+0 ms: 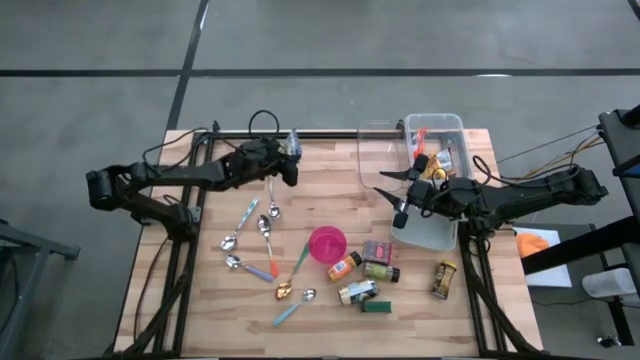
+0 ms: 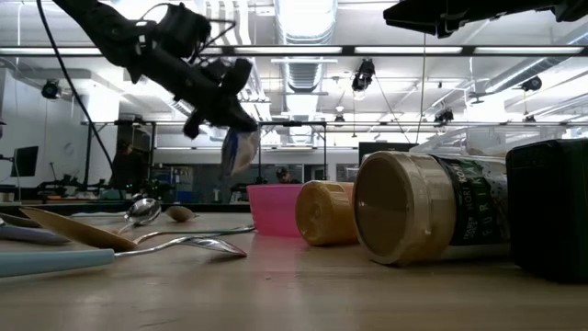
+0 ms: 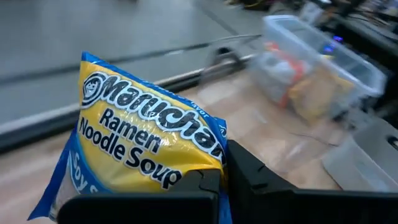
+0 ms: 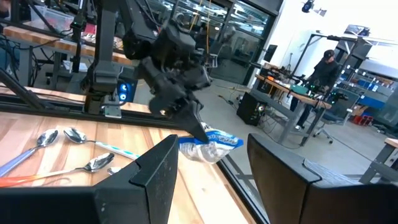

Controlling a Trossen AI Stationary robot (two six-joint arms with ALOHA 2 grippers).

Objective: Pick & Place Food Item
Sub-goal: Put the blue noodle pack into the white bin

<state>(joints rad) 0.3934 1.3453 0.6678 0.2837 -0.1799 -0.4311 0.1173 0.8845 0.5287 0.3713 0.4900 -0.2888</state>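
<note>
A packet of ramen noodle soup is clamped between the closed fingers of the left gripper and is held in the air above the worktop, near its far edge, well to the left of the clear plastic bin. In the low view the packet is seen hanging below that gripper, clear of the wood. The same packet is seen from the right wrist, pinched at the tip of the left gripper.

The right gripper is held at the near left edge of the bin; its fingers stand apart with nothing between them.

In front of the bin a pink cup is found, with several small jars and bottles lying just beside it. Farther to the left of the bin, a scatter of spoons is laid out on the wood.

A person is seen at a desk in the room beyond.
</note>
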